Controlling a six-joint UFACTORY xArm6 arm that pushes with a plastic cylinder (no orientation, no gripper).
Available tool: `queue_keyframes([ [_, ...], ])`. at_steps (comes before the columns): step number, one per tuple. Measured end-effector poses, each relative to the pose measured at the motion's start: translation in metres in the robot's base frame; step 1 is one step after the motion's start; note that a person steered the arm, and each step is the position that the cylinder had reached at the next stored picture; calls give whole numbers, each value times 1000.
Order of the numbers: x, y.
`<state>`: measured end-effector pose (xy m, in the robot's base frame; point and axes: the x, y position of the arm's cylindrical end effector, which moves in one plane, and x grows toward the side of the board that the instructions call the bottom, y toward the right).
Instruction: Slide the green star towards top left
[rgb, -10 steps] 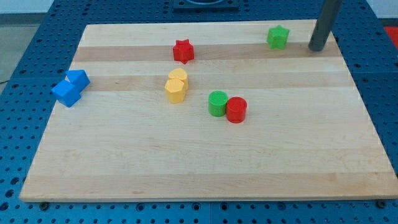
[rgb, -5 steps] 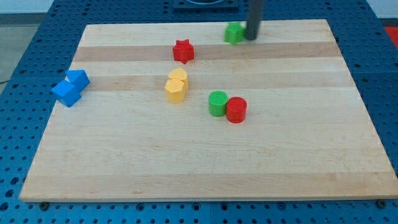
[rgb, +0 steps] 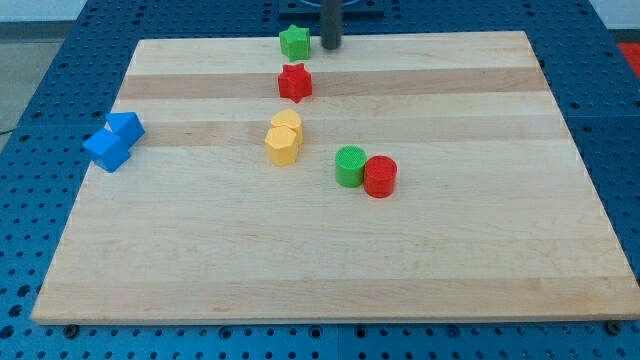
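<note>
The green star sits at the board's top edge, a little left of the middle, just above the red star. My tip is at the top edge just to the right of the green star, a small gap apart from it. The rod rises out of the view's top.
Two yellow blocks sit together near the middle. A green cylinder touches a red cylinder to their lower right. Two blue blocks sit at the board's left edge. The wooden board lies on a blue perforated table.
My tip swept left along the top edge from the top right corner, pushing the green star leftward from the right side to above the red star.
</note>
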<state>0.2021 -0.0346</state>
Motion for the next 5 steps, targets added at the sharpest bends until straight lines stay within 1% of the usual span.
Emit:
queue_keyframes([
  [1, 2, -85],
  [2, 3, -118],
  [3, 6, -78],
  [4, 21, -84],
  [5, 27, -124],
])
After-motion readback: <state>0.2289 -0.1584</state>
